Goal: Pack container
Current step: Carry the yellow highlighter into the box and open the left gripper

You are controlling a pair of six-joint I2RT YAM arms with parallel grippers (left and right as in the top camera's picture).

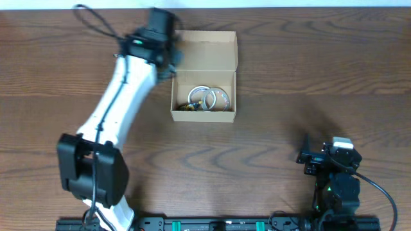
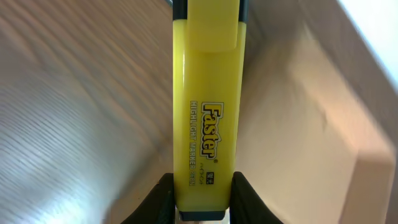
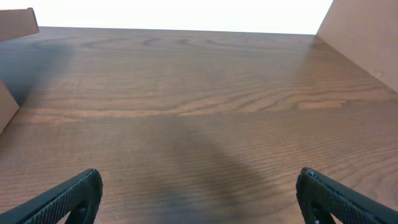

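Closest to the robot's base, at the near right of the dark brown wood-grain table (image 1: 308,77), the right gripper (image 3: 199,190) sits with its two black fingers (image 3: 68,199) spread wide and only bare wood between them. Its wrist view catches three slivers of tan cardboard (image 3: 367,43) at the left and right borders. Each is cut off by the frame and too partial to identify.

Further out, near the table's middle, stands one small rectangular tan cardboard box (image 1: 203,116), its hinged flap lid (image 1: 205,50) lying open toward the far side. Inside lie pale, metallic-looking rings (image 1: 210,97). Two are plain to see, a third may overlap them, and a darker, yellowish bit at their left is too small to make out.

Farthest away, at the box's far left corner beside the flap, the white left arm (image 1: 122,96) ends in the left gripper (image 2: 202,200). It pinches one flat yellow plastic highlighter (image 2: 210,93), printed "Faster", between its dark pads (image 2: 163,202). From overhead the wrist hides both pads and highlighter. The wrist view crops the highlighter's top end, with blurred wood to its left and cardboard to its right.
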